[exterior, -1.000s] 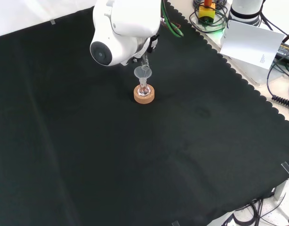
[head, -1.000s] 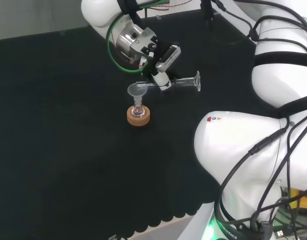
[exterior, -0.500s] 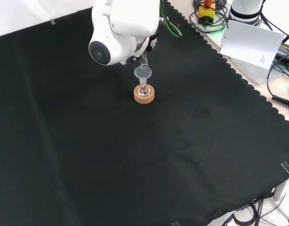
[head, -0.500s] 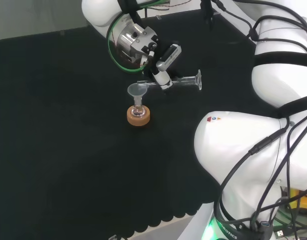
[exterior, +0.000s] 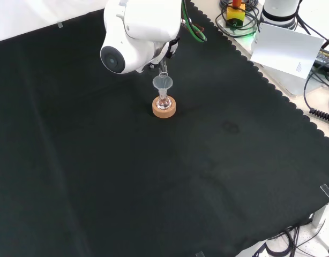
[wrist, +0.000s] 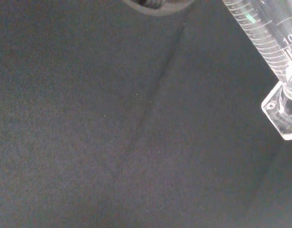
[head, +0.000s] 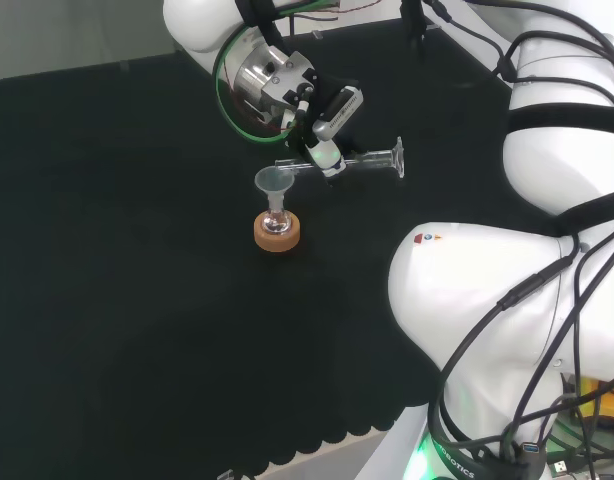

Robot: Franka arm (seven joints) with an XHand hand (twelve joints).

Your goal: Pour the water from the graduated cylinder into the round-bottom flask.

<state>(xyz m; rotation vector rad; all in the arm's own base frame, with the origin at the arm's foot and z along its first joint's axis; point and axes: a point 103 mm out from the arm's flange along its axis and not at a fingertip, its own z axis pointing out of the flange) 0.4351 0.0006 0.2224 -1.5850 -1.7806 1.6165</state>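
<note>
- Overhead in the head view, the hand [head: 322,135] has its fingers wrapped round the graduated cylinder [head: 362,160], which lies nearly level above the black cloth [head: 137,300].
- The cylinder's mouth end points left in that view and sits just over the rim of a clear funnel [head: 274,181]; its flat foot [head: 397,160] sticks out to the right, clear of the fingers.
- The funnel stands in the neck of the small round-bottom flask [head: 277,222], and the flask rests in a cork ring stand [head: 277,234] on the cloth.
- From the front view, the funnel [exterior: 163,83] and flask [exterior: 163,101] sit on the cork ring [exterior: 164,108] directly below the arm's big white link [exterior: 137,32], with the cylinder's tip [exterior: 164,68] reaching down from behind that link to the funnel's rim.
- Up close in the wrist view, the cylinder's graduated wall [wrist: 265,33] and its angular clear foot [wrist: 281,111] hang over bare cloth [wrist: 112,142].
- Whether any water remains in the cylinder cannot be told.
</note>
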